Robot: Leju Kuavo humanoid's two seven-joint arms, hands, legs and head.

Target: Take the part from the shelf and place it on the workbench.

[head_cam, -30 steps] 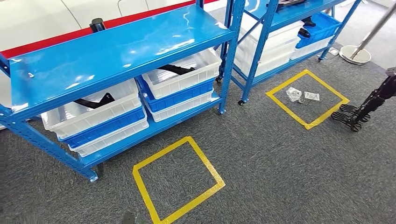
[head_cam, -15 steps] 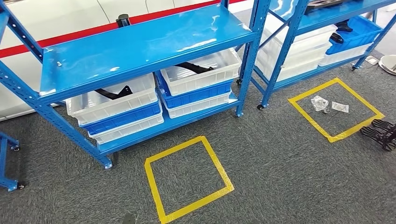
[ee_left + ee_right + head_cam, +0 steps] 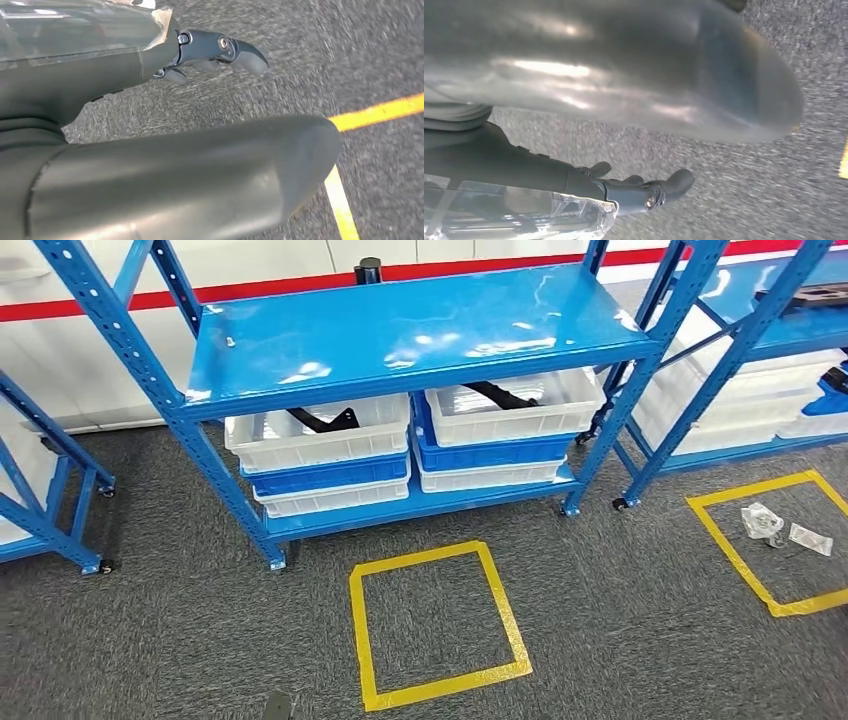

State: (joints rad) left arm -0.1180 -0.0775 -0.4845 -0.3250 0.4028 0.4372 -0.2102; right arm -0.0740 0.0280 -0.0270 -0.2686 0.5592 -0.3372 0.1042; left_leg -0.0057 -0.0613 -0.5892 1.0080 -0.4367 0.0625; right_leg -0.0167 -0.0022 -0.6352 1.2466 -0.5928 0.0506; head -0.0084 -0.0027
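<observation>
Robot stands in front of the blue shelf (image 3: pixel 400 335), both hands empty.
A black part (image 3: pixel 325 421) lies in the left white bin (image 3: pixel 318 440) on the lower level, and another black part (image 3: pixel 500 394) lies in the right white bin (image 3: pixel 515 410). The left hand (image 3: pixel 200 50) and the right hand (image 3: pixel 634 190) hang above the grey carpet (image 3: pixel 620 620), fingers loosely spread and holding nothing. A yellow tape square (image 3: pixel 437 623) marks the floor before the shelf.

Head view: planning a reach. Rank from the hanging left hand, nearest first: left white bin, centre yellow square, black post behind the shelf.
1. centre yellow square, just ahead.
2. left white bin, middle, low.
3. black post, far back.
</observation>
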